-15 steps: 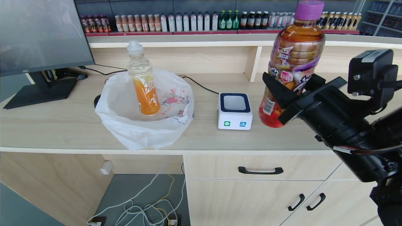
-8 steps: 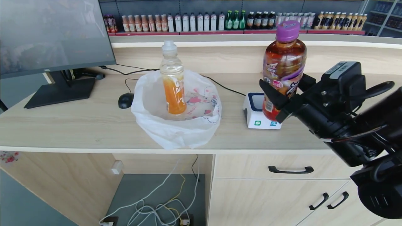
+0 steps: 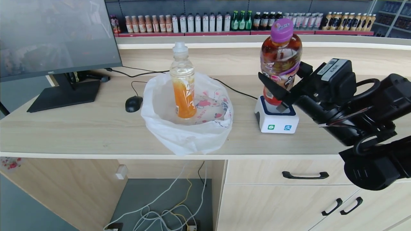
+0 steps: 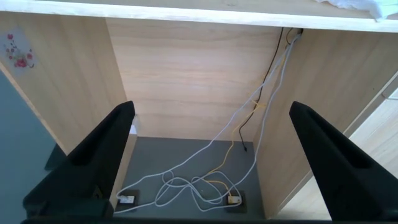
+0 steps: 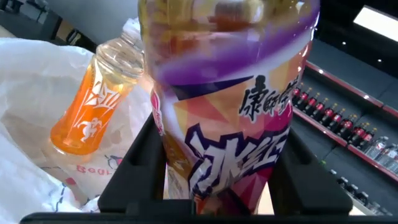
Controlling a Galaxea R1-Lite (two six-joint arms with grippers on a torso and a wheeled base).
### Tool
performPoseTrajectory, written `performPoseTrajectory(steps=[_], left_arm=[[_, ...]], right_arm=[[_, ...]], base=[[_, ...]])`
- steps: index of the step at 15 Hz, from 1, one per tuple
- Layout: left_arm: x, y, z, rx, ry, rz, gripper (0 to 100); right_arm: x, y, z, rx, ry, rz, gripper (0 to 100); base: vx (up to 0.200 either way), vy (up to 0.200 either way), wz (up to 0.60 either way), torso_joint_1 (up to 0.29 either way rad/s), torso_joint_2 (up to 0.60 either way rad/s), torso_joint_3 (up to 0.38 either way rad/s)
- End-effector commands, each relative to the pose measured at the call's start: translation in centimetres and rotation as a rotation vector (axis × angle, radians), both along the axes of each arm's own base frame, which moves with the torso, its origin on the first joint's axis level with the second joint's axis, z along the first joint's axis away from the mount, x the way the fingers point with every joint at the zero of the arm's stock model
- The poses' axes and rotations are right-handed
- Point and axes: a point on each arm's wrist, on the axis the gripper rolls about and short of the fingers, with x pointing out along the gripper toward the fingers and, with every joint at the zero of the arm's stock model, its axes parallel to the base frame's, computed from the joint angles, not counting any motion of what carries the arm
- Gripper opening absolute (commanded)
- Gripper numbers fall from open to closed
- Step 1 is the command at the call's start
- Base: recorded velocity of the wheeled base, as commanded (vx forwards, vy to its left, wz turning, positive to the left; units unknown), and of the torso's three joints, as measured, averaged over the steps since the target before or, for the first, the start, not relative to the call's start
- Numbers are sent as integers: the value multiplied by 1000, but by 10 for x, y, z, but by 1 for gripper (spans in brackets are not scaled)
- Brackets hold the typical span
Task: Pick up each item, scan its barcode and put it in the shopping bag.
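One tea bottle [image 3: 281, 54] in R end effector [image 3: 286, 80] over scanner [image 3: 277, 123].

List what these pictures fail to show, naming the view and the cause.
- Scanner window: head view, mostly covered by the bottle in the right hand.
- Bottle's barcode: head view, too small and blurred to read.
- Bottle's cap: right wrist view, cut off by the edge.
- Shelf bottles, labels: head view, too small.
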Motion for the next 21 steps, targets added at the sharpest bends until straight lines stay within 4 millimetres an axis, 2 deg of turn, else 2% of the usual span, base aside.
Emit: performPoseTrajectory(steps=[1, 4, 6, 9, 14, 17, 21], left_arm=[[0, 0, 0, -1, 0, 0, 100], [0, 0, 0, 1, -2, 0, 100], [0, 0, 0, 2, 0, 0, 100], [0, 0, 0, 1, 0, 0, 100], [0, 0, 0, -1, 0, 0, 100], [0, 0, 0, -2, 0, 0, 100], [0, 0, 0, -2, 0, 0, 100]], right_arm=[[9, -11, -4, -24, 1, -16, 0], [19, -40, -8, -127, -49, -26, 0], [22, -48, -10, -191, -89, -13, 0], [27, -47, -20, -236, -93, 7, 0], [42, -46, -7, -272, -194, 58, 0], [45, -57, -9, -295, -200, 44, 0], [44, -54, -11, -321, -220, 54, 0]], base=[[0, 0, 0, 0, 0, 0], [0, 0, 0, 0, 0, 0], [0, 0, 0, 0, 0, 0], [0, 0, 0, 0, 0, 0], [0, 0, 0, 0, 0, 0], [0, 0, 0, 0, 0, 0], [0, 0, 0, 0, 0, 0]])
